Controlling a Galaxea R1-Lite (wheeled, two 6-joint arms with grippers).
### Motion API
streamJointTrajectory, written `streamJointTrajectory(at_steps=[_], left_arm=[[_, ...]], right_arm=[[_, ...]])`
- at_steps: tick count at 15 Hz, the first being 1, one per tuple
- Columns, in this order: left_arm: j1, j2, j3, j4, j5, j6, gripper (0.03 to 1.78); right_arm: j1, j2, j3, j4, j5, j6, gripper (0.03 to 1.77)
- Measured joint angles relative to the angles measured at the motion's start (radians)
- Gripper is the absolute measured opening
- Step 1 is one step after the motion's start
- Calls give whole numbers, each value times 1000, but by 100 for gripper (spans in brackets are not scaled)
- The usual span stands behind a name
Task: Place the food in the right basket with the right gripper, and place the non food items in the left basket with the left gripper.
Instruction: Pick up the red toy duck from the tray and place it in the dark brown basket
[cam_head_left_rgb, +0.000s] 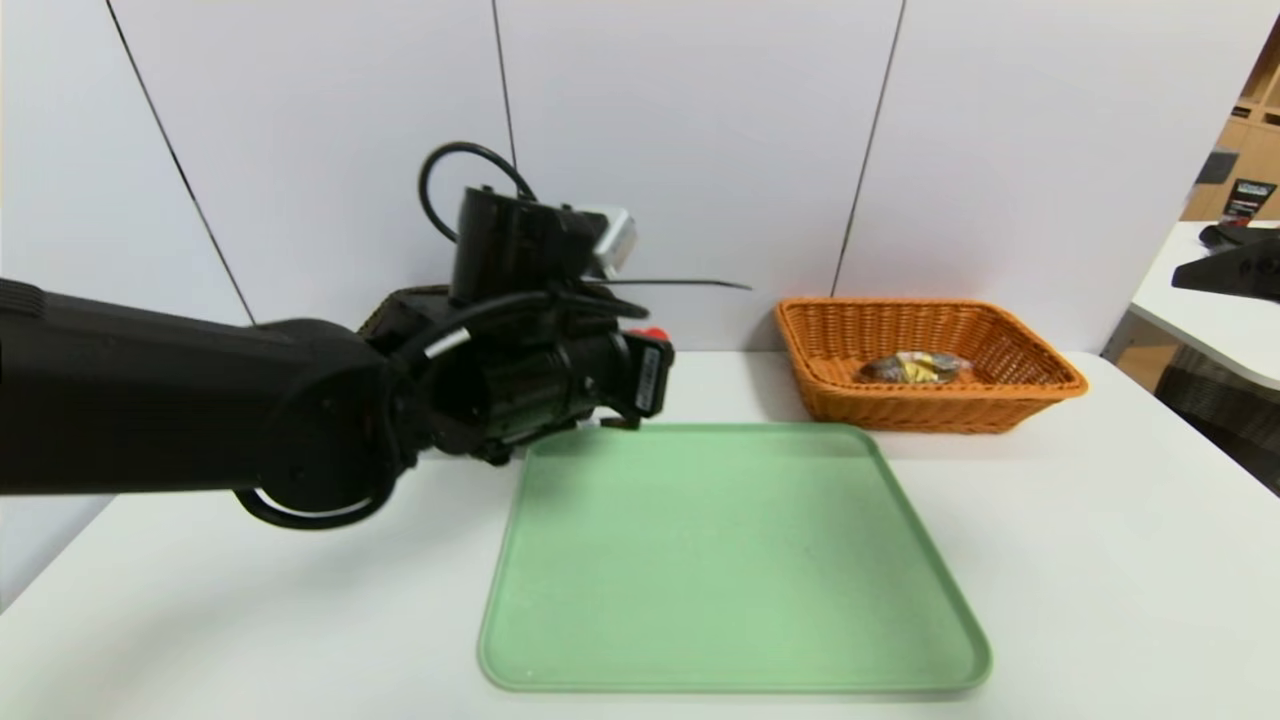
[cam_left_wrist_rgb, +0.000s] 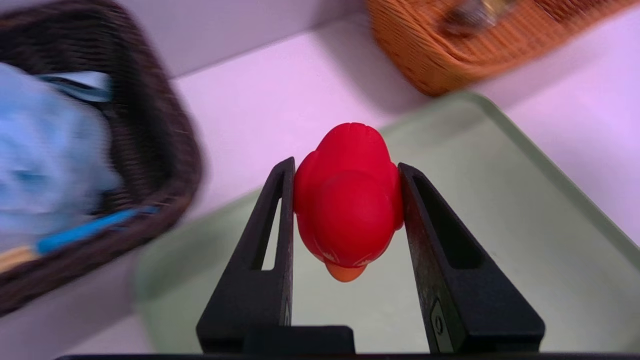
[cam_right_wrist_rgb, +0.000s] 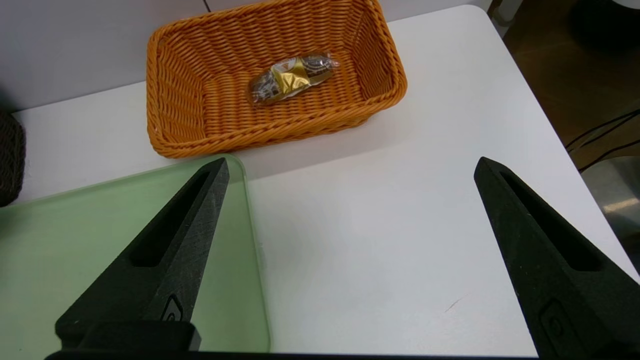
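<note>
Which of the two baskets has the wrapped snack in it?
The orange basket, beyond the green tray's far corner, holds the wrapped snack. The dark brown basket holds blue items instead.

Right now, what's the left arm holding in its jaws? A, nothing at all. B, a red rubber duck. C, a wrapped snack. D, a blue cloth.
B: the left wrist view shows the left gripper with its jaws shut on the red rubber duck above the green tray; the wrapped snack lies in the orange basket.
</note>
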Motion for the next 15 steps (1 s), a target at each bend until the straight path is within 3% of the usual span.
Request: streamJointTrajectory(at_steps=[6,11,15], left_arm=[[387,35,-123,66,-19,79,67],[480,144,-177,66,-29,82,70],[502,198,-212,66,-30,81,111]], right_arm=[[0,-5,-3,-1,1,-1,169],[0,-5,-3,-1,0,-1,169],[0,-4,6,-1,1,0,169]])
